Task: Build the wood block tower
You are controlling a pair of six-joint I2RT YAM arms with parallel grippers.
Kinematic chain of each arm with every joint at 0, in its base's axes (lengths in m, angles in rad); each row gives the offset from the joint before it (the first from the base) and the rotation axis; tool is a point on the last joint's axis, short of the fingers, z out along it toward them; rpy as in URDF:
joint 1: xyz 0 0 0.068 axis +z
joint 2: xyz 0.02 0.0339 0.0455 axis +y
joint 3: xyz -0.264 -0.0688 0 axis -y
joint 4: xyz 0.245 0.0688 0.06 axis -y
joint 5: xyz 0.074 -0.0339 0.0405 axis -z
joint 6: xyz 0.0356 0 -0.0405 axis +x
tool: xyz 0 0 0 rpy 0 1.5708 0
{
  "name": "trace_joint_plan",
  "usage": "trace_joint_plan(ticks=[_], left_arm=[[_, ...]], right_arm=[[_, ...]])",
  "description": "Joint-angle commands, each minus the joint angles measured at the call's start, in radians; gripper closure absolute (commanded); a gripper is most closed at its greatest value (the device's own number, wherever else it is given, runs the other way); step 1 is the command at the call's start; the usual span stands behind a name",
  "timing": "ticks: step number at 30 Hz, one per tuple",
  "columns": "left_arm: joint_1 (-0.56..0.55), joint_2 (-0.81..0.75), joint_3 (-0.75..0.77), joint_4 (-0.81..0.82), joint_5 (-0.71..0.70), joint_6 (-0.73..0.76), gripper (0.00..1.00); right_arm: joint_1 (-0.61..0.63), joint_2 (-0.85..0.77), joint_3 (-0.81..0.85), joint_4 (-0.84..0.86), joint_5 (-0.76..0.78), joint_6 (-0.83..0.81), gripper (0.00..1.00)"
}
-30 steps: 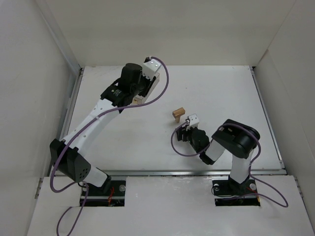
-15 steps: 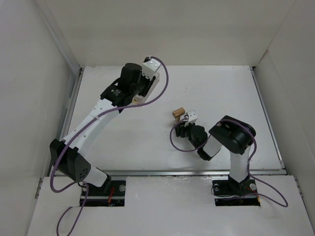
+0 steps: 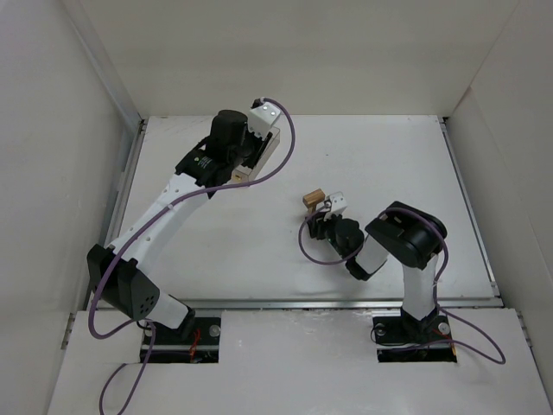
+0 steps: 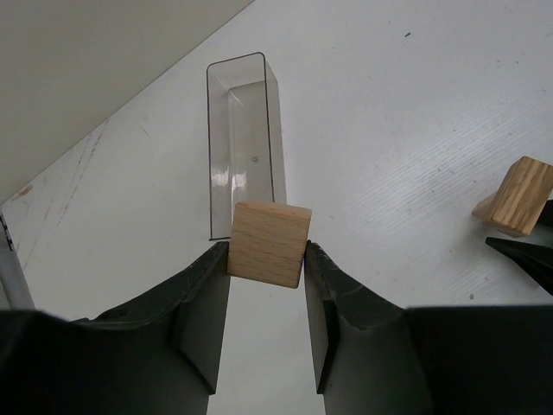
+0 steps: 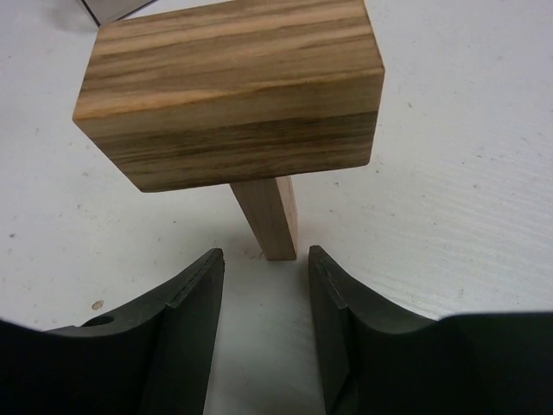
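Block [image 4: 269, 240] gripped aloft by left end effector [image 4: 266, 259]; right end effector [image 5: 263, 258] crouches low, narrowly parted, before tower [image 5: 229, 95].

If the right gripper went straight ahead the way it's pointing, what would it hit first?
Most likely the thin upright block, just ahead of the right gripper, centred between its open jaws; the wider block on top sits higher, though depth is unclear.

Left arm [image 3: 164, 212] and right arm [image 3: 419, 294]: white links, black joint housings, purple cables [image 3: 294, 138]; matte black gripper fingers [image 4: 199, 311].
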Motion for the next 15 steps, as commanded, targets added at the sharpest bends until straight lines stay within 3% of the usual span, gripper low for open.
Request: trace_joint_plan(ticks=[1,15], left_arm=[[0.003,-0.019,0.004,0.039,-0.005,0.009,1.0],[0.003,-0.019,-0.005,0.049,-0.005,0.009,1.0]], right_arm=[[-0.014,0.025,0.007,0.455,-0.048,0.021,0.51],[-0.014,0.025,0.016,0.455,-0.127,0.021,0.56]])
